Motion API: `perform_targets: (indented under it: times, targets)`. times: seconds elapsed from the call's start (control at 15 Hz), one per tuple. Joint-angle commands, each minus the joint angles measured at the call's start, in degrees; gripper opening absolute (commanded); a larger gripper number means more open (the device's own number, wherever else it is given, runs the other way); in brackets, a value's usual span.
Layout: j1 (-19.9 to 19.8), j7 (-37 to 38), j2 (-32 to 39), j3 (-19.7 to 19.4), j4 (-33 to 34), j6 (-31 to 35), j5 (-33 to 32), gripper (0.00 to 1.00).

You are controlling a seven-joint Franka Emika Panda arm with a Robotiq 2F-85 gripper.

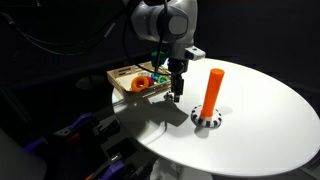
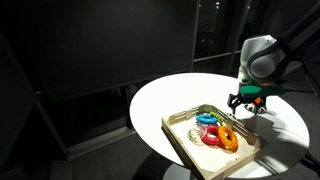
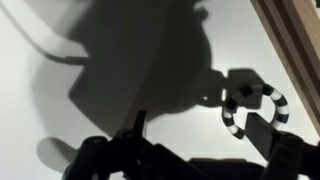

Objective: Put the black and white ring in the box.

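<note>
The black and white ring [image 3: 254,108] lies on the white table beside the wooden edge of the box [image 3: 298,40]. My gripper [image 3: 200,128] is open and low over the table; its right finger sits at the ring's opening and its left finger is far to the left. In both exterior views the gripper [image 1: 176,92] [image 2: 243,108] hangs just beside the light wooden box [image 1: 118,82] [image 2: 180,140]. The ring is visible beside the gripper in both exterior views.
The box holds several orange and coloured rings [image 2: 217,132]. A tall orange peg [image 1: 212,86] stands on a black-and-white checkered base [image 1: 205,119] near the gripper. The round white table [image 1: 270,120] has dark surroundings beyond its edge.
</note>
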Motion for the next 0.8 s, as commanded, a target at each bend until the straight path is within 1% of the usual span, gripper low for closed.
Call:
perform_targets:
  times: [0.0,0.73]
  targets:
    - [-0.22,1.77,0.13,0.14,0.33,-0.26,-0.15,1.0]
    - [2.72,17.42,1.29,-0.7,0.82,1.92,-2.03,1.0]
